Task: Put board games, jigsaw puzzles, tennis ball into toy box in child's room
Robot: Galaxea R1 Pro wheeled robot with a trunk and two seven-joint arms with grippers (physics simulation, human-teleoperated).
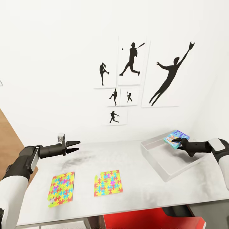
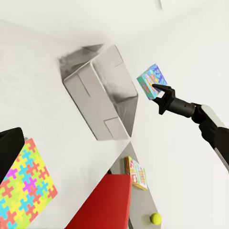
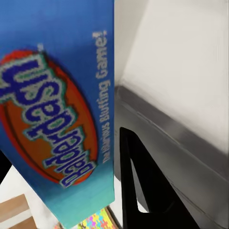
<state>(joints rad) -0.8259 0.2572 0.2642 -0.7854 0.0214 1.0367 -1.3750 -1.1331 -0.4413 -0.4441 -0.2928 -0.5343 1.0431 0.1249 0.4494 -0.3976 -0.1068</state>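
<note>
From the head camera I see my right pincer (image 1: 182,143) clamped on a blue board game (image 1: 176,138), holding it tilted over the far corner of the toy box (image 1: 152,159), which sits on the white-grey table (image 1: 136,190). My left pincer (image 1: 73,145) hangs above the table well apart from the box, its fingers parted a little with nothing between them. Below and ahead of that pincer lie the two jigsaw puzzles, one nearer my left arm (image 1: 61,189) and one toward the middle (image 1: 108,183), both flat on the table top and apart from each other. On the wall behind hang baseball silhouette prints (image 1: 133,63). Through the left wrist camera I look across to the toy box (image 2: 102,93) and, beyond it, to my right pincer (image 2: 156,90) gripping the board game (image 2: 150,80) just above the box's rim; close by the camera lies a jigsaw puzzle (image 2: 24,191). Below the table's edge sit a second board game (image 2: 136,172), a tennis ball (image 2: 155,218) and something red (image 2: 105,205). In the right wrist camera the blue board game (image 3: 57,95) sits against a dark finger (image 3: 143,191), with the grey wall of the toy box (image 3: 176,143) just past it.
</note>
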